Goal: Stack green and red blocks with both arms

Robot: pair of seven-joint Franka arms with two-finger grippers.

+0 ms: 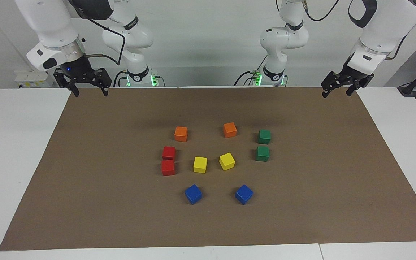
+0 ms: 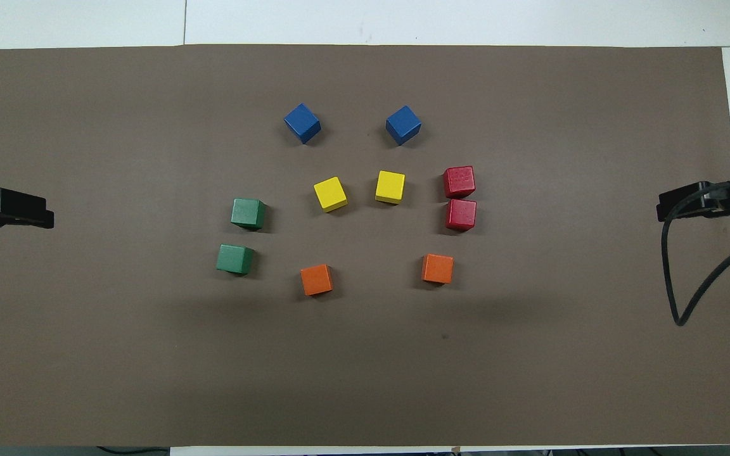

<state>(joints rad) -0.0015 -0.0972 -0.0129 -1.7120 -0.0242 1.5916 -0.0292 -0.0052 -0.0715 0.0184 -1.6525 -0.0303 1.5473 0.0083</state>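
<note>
Facing view
Right hand [image 1: 89, 92]: it hangs high over the middle of the mat's edge at the right arm's end of the desk, fingers spread apart, grasping nothing.
Left hand [image 1: 336, 93]: it hangs high over the middle of the mat's edge at the left arm's end, fingers also spread apart, with nothing between them.
Brown mat [image 1: 302, 202]: it covers most of the white desk [image 1: 13, 162].
2 red blocks [image 1: 168, 153]: on the mat, toward the right arm's end, 1 just beside the other and nearly touching; the second red block [image 1: 168, 168] is the one farther from the robots.
2 green blocks [image 1: 264, 136]: on the mat, toward the left arm's end, with a small gap between them; the second green block [image 1: 262, 153] is farther from the robots.
2 orange cubes [image 1: 181, 134]: the nearest to the robots of all cubes, well apart.
2 yellow cubes [image 1: 200, 164]: between the red pair and the green pair.
2 blue cubes [image 1: 193, 194]: the farthest from the robots.
Stacking: no cube stands on another cube.

Overhead view
Left hand: only its black tip shows at the edge of the view, over the mat.
Right hand: its black tip and a looping cable [image 2: 675, 278] show at the other edge.
Red blocks and green blocks: all 4 rest flat on the mat, both hands well apart from them.
</note>
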